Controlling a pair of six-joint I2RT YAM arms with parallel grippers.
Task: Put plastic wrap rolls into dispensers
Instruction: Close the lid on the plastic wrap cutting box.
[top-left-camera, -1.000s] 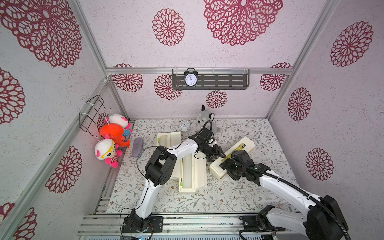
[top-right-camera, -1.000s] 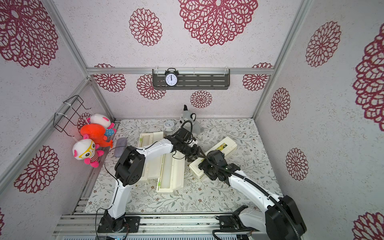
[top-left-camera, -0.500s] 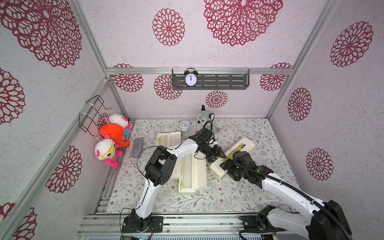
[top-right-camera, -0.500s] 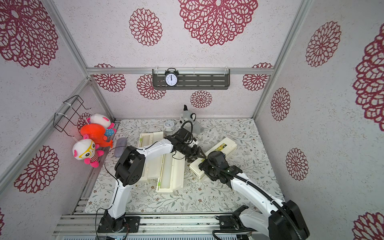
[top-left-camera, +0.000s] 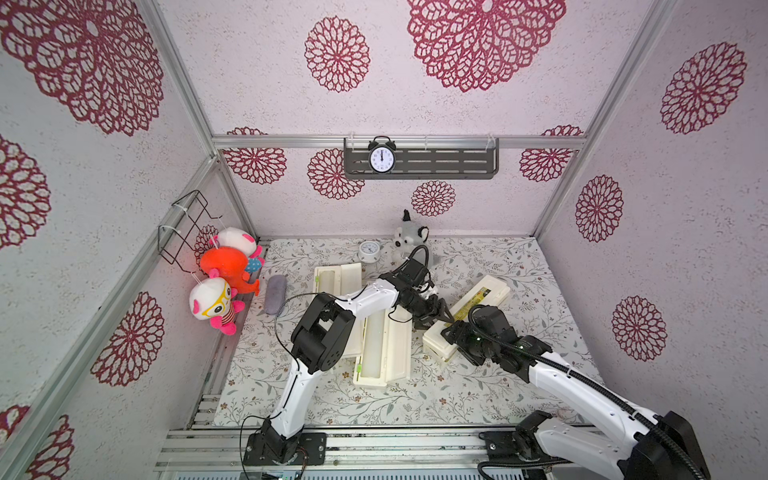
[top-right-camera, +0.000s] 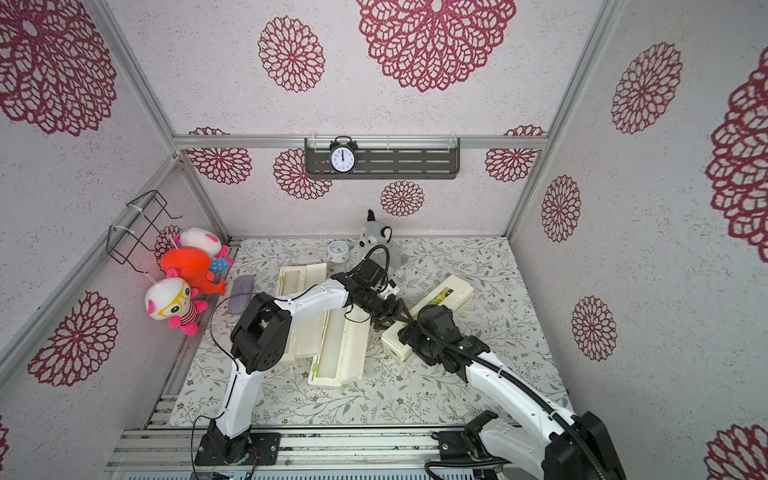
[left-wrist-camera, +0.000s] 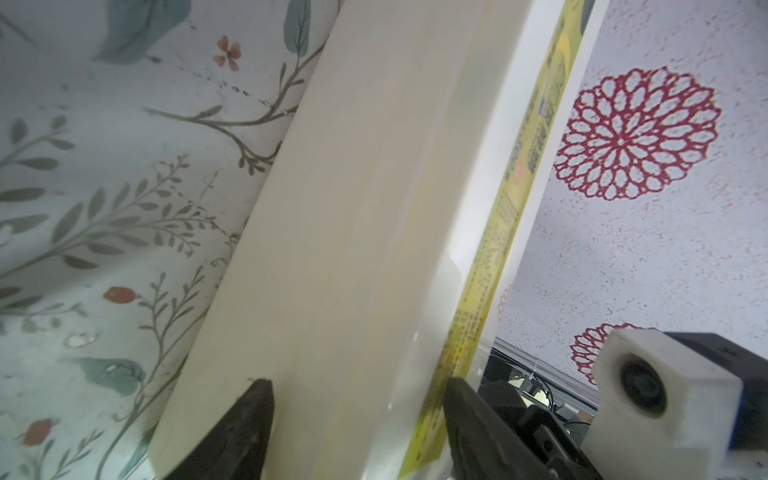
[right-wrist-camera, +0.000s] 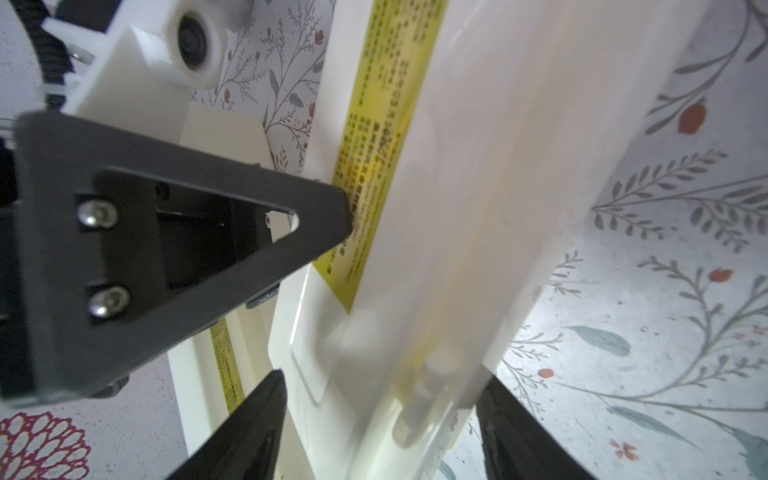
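Right arm (top-left-camera: 582, 386) shifted; left pincer (left-wrist-camera: 357, 395) and right pincer (right-wrist-camera: 382, 390) straddle the dispenser (top-left-camera: 486, 293) (grip: cannot tell).

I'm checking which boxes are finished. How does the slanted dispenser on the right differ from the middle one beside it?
The right dispenser lies slanted with its yellow label up; the middle dispenser lies straight, lid folded open, a roll showing inside. The left gripper and right gripper both straddle the right dispenser; neither is at the middle dispenser. Both are long cream boxes.
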